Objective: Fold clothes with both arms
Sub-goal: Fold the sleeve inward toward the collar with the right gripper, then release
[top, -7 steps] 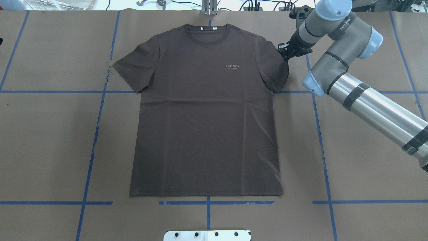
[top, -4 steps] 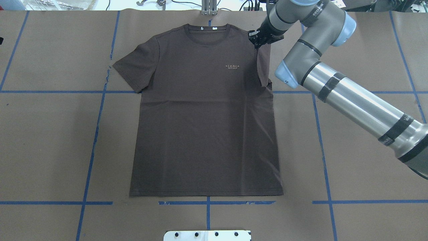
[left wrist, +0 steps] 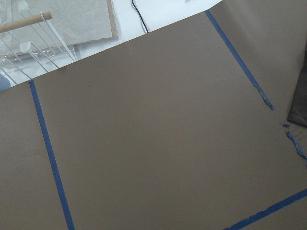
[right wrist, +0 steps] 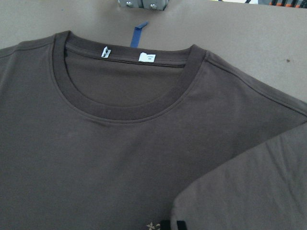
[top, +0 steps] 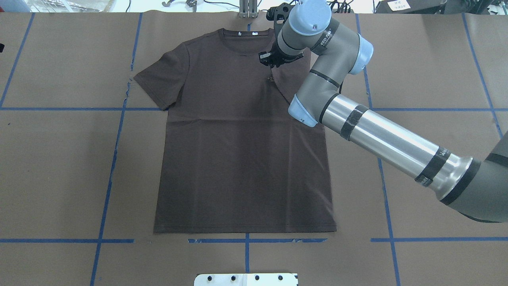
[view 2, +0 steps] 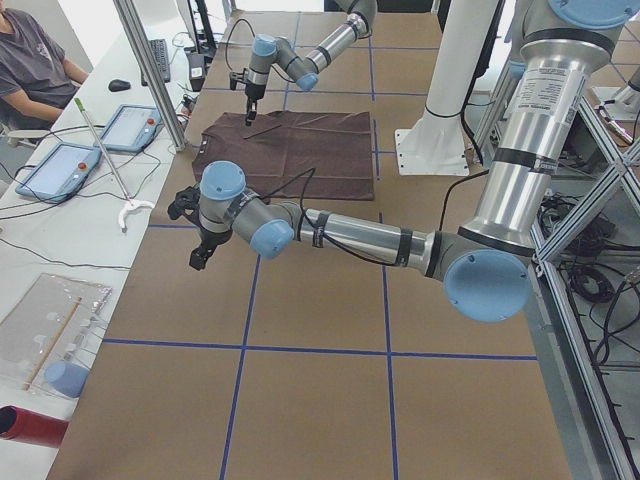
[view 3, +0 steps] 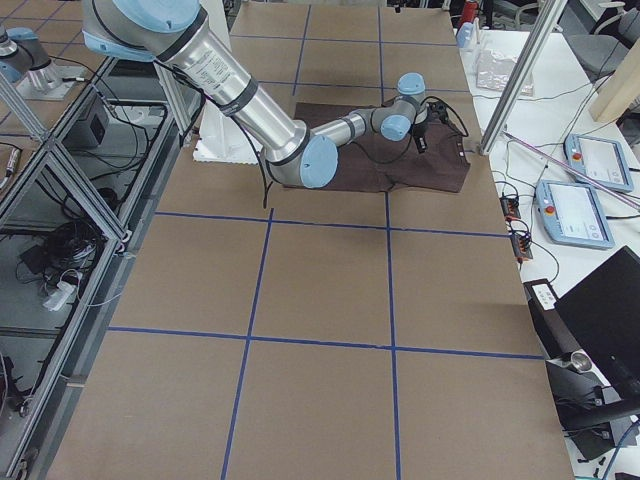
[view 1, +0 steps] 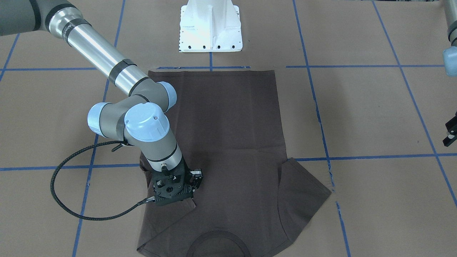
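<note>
Releases dark grey-brown short-sleeved T-shirt's (top: pixel 238 159) right sleeve (top: pixel 286 79) from black right gripper (top: pixel 271 63), laid leftward over chest for narrowing; cannot tell left gripper's (view 2: pixel 198 258) state.

chest lettering (top: pixel 270 80): mostly covered by folded sleeve (top: pixel 286 77) | left gripper (view 1: pixel 451 134): cut by edge, jaws unreadable
</note>
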Robot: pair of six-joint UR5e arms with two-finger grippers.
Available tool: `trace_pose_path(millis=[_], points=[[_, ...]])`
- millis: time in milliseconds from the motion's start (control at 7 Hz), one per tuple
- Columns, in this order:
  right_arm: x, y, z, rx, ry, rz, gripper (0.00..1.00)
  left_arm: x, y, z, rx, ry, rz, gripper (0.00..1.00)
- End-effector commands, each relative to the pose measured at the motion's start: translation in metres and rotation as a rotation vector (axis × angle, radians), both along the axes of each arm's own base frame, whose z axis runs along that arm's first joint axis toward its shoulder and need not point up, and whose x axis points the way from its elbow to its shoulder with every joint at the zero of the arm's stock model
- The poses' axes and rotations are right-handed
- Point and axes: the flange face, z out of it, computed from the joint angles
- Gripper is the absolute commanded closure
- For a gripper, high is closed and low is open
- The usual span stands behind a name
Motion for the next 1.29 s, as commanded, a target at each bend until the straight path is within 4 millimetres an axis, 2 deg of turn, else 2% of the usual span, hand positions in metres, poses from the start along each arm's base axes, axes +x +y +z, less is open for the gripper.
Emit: trace_pose_path(millis=[0,143,286,429,571,714,857,1000,1143], points=[[-0.001,0.004,-0.006,-0.091,-0.052,0.058,0.00,0.036,-0.014,-0.028,-0.048,0.049,-0.025,0.00],[0.027,0.006,-0.009,-0.164,-0.090,0.010,0.00,0.102,-0.021,-0.069,-0.113,0.121,-0.036,0.00],[0.084,0.006,-0.002,-0.262,-0.116,-0.051,0.00,0.158,-0.020,-0.103,-0.186,0.180,-0.109,0.00],[0.133,0.026,0.008,-0.337,-0.087,-0.036,0.00,0.215,-0.012,-0.126,-0.221,0.229,-0.171,0.00],[0.163,0.048,0.008,-0.400,-0.039,-0.019,0.00,0.263,-0.021,-0.135,-0.234,0.250,-0.264,0.00],[0.180,0.064,0.003,-0.386,-0.015,-0.041,0.00,0.290,-0.036,-0.130,-0.219,0.236,-0.354,0.00],[0.192,0.079,0.004,-0.385,-0.010,-0.046,0.00,0.312,-0.037,-0.108,-0.223,0.204,-0.420,0.00],[0.201,0.089,0.006,-0.383,-0.025,-0.056,0.00,0.343,-0.035,-0.082,-0.201,0.164,-0.473,0.00],[0.204,0.091,0.003,-0.382,-0.036,-0.062,0.00,0.355,-0.039,-0.068,-0.190,0.149,-0.492,0.00]])
